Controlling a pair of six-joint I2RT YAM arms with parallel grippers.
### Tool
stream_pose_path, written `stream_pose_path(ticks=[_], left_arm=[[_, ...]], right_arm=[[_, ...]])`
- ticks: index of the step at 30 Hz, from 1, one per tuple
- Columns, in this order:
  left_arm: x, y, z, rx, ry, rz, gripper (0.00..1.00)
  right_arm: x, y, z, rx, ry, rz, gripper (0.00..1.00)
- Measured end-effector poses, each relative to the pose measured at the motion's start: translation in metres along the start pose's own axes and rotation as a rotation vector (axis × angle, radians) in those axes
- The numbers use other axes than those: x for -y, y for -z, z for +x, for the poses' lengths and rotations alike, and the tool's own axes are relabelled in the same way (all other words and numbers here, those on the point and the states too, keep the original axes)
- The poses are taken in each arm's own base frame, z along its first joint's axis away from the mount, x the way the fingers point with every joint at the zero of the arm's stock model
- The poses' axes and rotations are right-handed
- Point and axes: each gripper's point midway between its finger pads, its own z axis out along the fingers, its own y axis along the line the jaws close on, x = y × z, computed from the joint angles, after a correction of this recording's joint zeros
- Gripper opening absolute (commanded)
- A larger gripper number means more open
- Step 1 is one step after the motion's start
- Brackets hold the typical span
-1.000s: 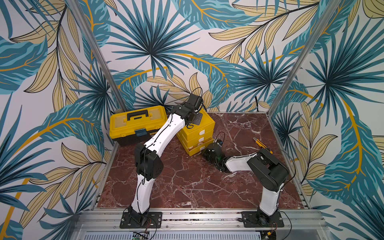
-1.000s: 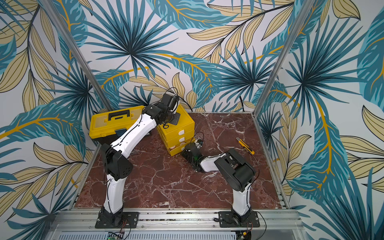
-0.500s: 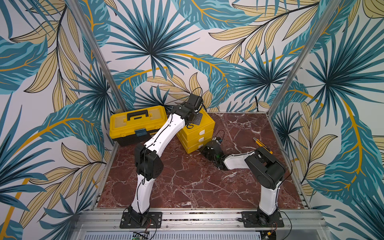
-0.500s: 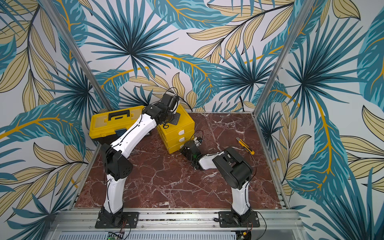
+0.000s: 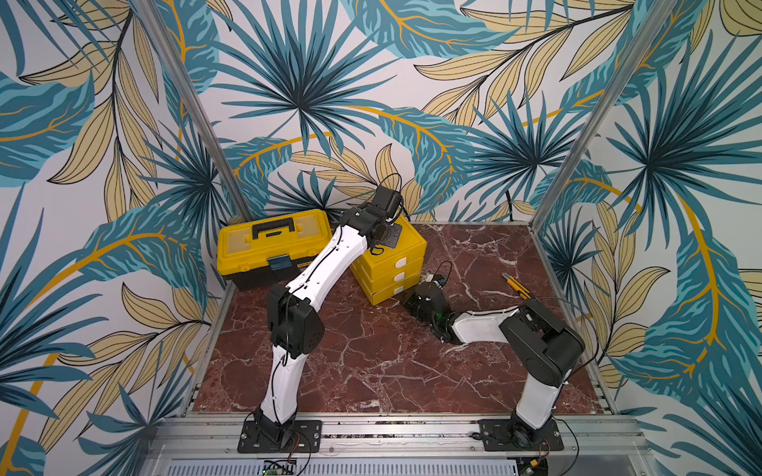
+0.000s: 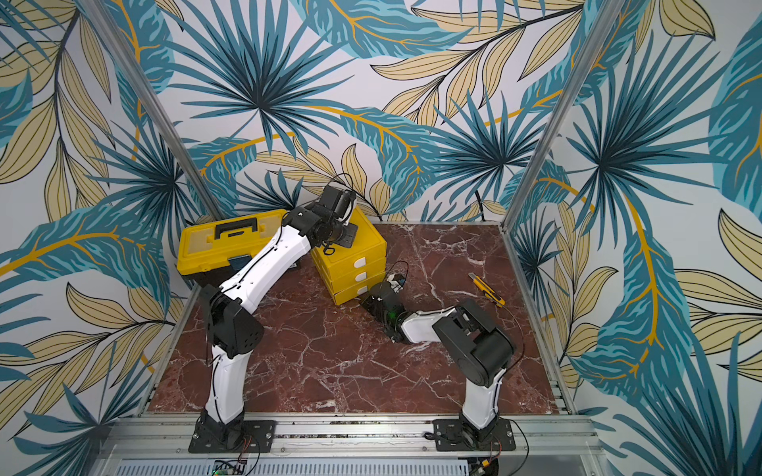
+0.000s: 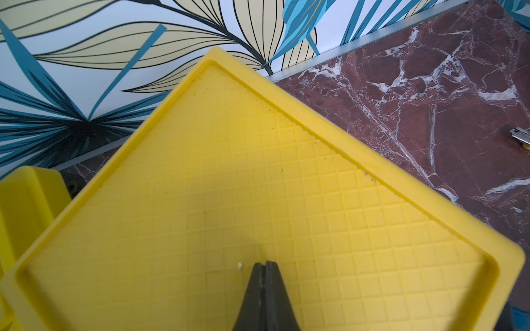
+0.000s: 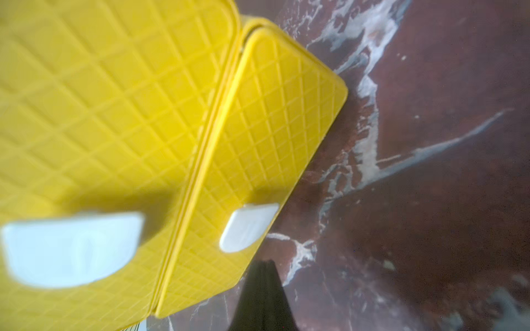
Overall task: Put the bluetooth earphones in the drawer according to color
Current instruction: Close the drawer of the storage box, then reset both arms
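Far on the table [image 5: 371, 350], pinned yellow chest [image 5: 412, 244] under left gripper [image 7: 265, 265], put right gripper [image 8: 265, 263] by bottom drawer [image 8: 272, 129], both squeezed together, just after a push in.

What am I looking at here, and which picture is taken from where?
Two robot arms, left arm and right arm, stand bolted at the near edge of a marble table. Both top views look down from an overhead stereo camera; the other two come from cameras on the arms' wrists, looking along the grippers. On the table: a yellow drawer chest with its three drawers apparently shut, a yellow toolbox and a utility knife. The left gripper is shut and empty over the chest's top; the right gripper is shut and empty beside the lowest drawer's white handle. No earphones show anywhere.
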Motion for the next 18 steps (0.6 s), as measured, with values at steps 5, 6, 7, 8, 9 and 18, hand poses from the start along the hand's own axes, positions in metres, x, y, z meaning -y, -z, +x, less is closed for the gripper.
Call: stream_pose_path(ticks=[5, 6, 7, 8, 9, 18], left_arm=[[0.000, 0.002, -0.001, 0.004, 0.001, 0.005, 0.04], [0.001, 0.002, -0.002, 0.006, 0.001, 0.007, 0.09], [0.001, 0.003, -0.002, 0.008, 0.002, 0.009, 0.16], [0.002, 0.004, -0.001, 0.010, 0.005, 0.017, 0.23], [0.004, 0.007, -0.001, 0.014, 0.005, 0.025, 0.31], [0.010, 0.113, 0.014, 0.165, -0.040, 0.040, 0.64]], right_arm=[[-0.016, 0.043, -0.019, 0.044, 0.057, -0.006, 0.00], [-0.021, 0.053, -0.025, 0.059, 0.076, -0.003, 0.00], [-0.024, 0.062, -0.031, 0.073, 0.096, 0.001, 0.00], [-0.027, 0.073, -0.037, 0.089, 0.121, 0.007, 0.00], [-0.030, 0.085, -0.043, 0.105, 0.148, 0.018, 0.02], [-0.035, 0.172, -0.097, 0.247, 0.422, 0.204, 0.34]])
